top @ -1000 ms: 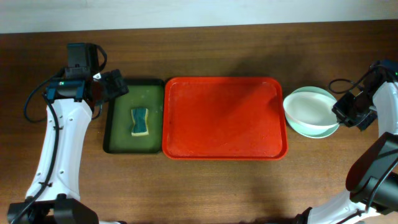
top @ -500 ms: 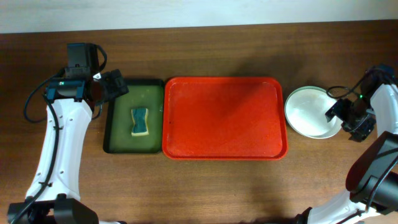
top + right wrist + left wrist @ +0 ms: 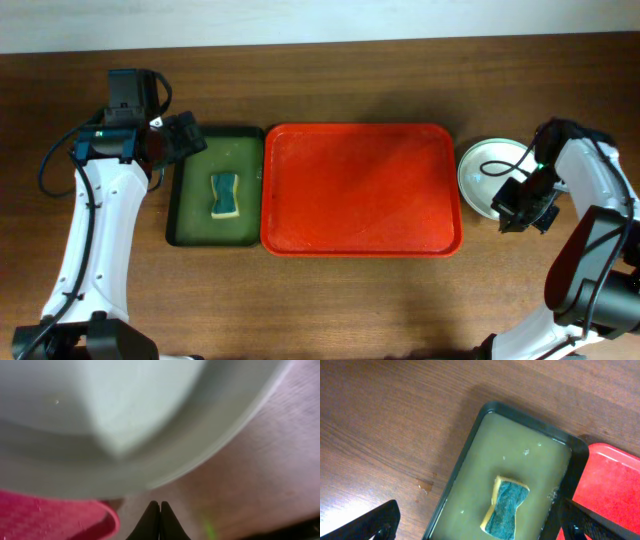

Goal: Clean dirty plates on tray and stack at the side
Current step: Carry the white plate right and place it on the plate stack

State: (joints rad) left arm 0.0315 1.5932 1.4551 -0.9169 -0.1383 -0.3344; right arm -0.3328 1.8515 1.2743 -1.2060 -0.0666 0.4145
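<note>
**Plates stacked beside the red tray, right tool closed at their rim**

The plates (image 3: 486, 176) sit as a stack on the worktop (image 3: 350, 300), just off the right edge of the red tray (image 3: 360, 190) and not touching it in the overhead view. The top plate looks white, with a pale green rim showing beneath it. The right arm crosses part of the stack, so I cannot count the plates.

The right tool (image 3: 520, 208) hangs at the stack's lower right edge. In the right wrist view its two fingers (image 3: 155, 521) are pressed together to a point with nothing between them. The blurred upper face and rim of the plates fill the space just above them, and a corner of the red tray shows at the lower left.

The left tool (image 3: 187, 140) hovers over the upper left corner of the green tray (image 3: 245, 225), which lies against the left side of the red tray. Its fingers (image 3: 375, 525) are spread wide at the two lower corners of the left wrist view and hold nothing. Between them lies a blue-and-yellow sponge (image 3: 505, 507) on the bare floor of the green tray.
</note>
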